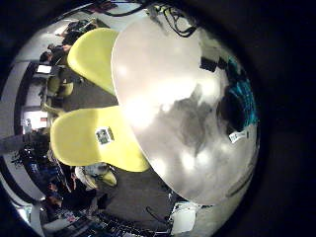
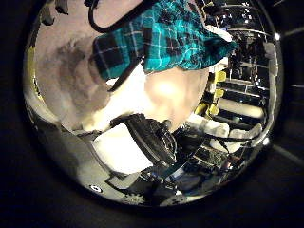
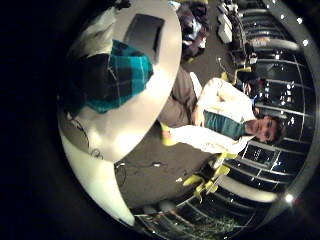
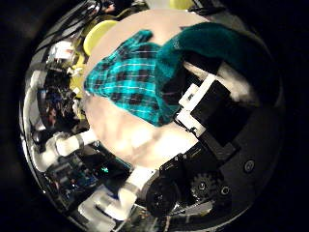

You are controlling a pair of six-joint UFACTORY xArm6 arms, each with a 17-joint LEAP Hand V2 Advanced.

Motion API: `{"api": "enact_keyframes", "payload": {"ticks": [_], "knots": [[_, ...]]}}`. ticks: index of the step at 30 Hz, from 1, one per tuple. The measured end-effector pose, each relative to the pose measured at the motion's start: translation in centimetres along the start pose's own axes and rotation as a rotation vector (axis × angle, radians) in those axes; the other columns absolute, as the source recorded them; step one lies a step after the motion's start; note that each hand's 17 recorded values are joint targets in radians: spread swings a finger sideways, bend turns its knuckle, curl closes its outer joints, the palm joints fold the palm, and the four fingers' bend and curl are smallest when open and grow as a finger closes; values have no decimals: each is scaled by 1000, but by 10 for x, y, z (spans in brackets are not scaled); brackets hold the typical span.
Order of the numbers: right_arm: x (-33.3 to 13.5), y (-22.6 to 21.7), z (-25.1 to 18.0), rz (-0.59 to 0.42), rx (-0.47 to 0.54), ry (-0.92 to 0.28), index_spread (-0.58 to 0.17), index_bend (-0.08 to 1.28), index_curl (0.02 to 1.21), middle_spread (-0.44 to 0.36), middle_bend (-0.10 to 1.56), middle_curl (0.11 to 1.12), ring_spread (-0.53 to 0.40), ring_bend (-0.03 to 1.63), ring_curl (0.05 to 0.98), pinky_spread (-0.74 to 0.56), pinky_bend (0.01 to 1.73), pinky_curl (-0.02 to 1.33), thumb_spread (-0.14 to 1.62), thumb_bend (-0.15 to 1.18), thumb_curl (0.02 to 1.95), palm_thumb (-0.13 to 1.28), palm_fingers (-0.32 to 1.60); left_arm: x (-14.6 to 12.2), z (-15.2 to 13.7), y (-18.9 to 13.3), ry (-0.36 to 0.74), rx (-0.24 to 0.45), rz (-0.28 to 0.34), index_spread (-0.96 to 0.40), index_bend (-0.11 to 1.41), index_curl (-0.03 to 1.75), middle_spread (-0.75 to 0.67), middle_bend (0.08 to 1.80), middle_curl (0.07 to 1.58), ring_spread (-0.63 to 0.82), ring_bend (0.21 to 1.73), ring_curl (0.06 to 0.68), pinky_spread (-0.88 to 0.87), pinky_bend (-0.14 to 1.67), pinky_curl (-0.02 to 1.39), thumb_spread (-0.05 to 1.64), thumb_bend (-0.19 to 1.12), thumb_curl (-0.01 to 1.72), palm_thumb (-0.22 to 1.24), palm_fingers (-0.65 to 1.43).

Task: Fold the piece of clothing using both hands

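One: How many views showed the checked garment (image 4: 130, 77), and where did it lie?

Two: All four. It lay rumpled on a round pale table (image 4: 135, 145), filling mid-frame in the right thumb side view, so that palm was close over it. From the left little finger side view it was only a sliver at the table's far rim.

One: What were the hands doing?

Two: The right hand (image 4: 208, 106) reached in from the frame's edge, with its fingers (image 4: 193, 97) at the cloth's darker end. Whether they pinched it or merely rested, I could not tell. The left hand (image 2: 147, 142) hung over bare table beside the garment; its fingers' state could not be told either.

One: How would the cloth handle?

Two: Likely light, soft and limp, sagging wherever unsupported, and prone to slide on the smooth top. I would take it at two outer corners or along a hem, one per hand, not at the bunched middle
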State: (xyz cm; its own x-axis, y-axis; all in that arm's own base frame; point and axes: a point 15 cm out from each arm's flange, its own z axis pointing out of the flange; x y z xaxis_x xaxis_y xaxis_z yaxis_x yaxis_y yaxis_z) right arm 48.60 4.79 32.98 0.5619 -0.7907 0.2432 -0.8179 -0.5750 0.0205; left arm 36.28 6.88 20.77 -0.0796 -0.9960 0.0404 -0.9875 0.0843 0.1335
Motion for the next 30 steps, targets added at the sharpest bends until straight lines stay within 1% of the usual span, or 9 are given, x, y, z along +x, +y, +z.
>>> {"api": "enact_keyframes", "payload": {"ticks": [7, 13, 18, 20, 22, 25, 26, 28, 30], "knots": [[-130, -73, -18, -237, 73, 10, -346, 1018, 911, -169, 1271, 874, -254, 1394, 767, -273, 1168, 1057, 1093, -14, 575, 1031, 884, -44, -1, 29, 7, -15, -81, -378, 194, 708, -388, 313, 583, -271, 706, 293, -460, 522, 510, 1284, -11, 230, 350, 604], [-189, -121, -6, -336, 80, 0, -346, 1014, 920, -169, 1272, 875, -259, 1388, 776, -277, 1150, 1084, 1097, -15, 576, 1024, 885, -76, 1, 54, 10, -14, -139, -377, 192, 703, -391, 331, 591, -272, 702, 290, -454, 516, 510, 1286, -12, 228, 351, 609], [-218, -143, 19, -366, 75, -6, -352, 954, 916, -171, 1256, 867, -262, 1378, 775, -289, 1142, 1082, 1138, -24, 556, 964, 864, -82, 1, 67, 11, -9, -155, -376, 192, 700, -392, 333, 594, -273, 708, 288, -451, 512, 509, 1286, -12, 227, 351, 610], [-222, -158, 23, -375, 116, -2, -362, 842, 891, -175, 1227, 848, -261, 1374, 759, -312, 1127, 1051, 1155, -32, 542, 915, 823, -82, 0, 68, 11, -3, -158, -376, 190, 699, -394, 339, 596, -273, 707, 286, -451, 515, 511, 1286, -12, 227, 351, 614], [-227, -168, 22, -381, 154, 0, -371, 653, 847, -187, 1184, 828, -262, 1388, 747, -348, 1140, 1017, 1165, -23, 538, 905, 706, -82, -1, 69, 11, -4, -160, -376, 190, 697, -399, 340, 597, -275, 707, 285, -452, 517, 512, 1286, -12, 227, 351, 614], [-223, -175, 12, -376, 197, -1, -394, 267, 740, -211, 1051, 779, -278, 1435, 725, -429, 1217, 958, 1187, -17, 530, 891, 468, -81, 0, 70, 11, -6, -162, -376, 192, 696, -402, 342, 599, -277, 708, 284, -452, 518, 515, 1286, -12, 226, 351, 612], [-222, -174, 8, -370, 204, -4, -407, 107, 649, -245, 884, 719, -288, 1432, 699, -469, 1269, 924, 1192, -24, 525, 866, 303, -81, 0, 71, 12, -8, -163, -376, 191, 695, -403, 341, 600, -278, 713, 285, -452, 518, 516, 1286, -12, 226, 351, 613], [-221, -172, -1, -367, 215, -12, -421, 149, 609, -250, 673, 640, -267, 1320, 672, -402, 1205, 919, 1180, -42, 516, 817, -73, -79, 1, 73, 17, -19, -163, -374, 189, 691, -403, 344, 601, -279, 717, 285, -453, 517, 518, 1284, -11, 229, 356, 611], [-219, -169, -16, -366, 240, -25, -453, 134, 518, -174, 493, 542, -184, 1128, 588, -273, 1130, 882, 1156, -40, 506, 763, -197, -77, 0, 73, 20, -20, -163, -373, 189, 688, -405, 350, 604, -280, 719, 285, -454, 516, 519, 1283, -11, 230, 358, 611]]}}
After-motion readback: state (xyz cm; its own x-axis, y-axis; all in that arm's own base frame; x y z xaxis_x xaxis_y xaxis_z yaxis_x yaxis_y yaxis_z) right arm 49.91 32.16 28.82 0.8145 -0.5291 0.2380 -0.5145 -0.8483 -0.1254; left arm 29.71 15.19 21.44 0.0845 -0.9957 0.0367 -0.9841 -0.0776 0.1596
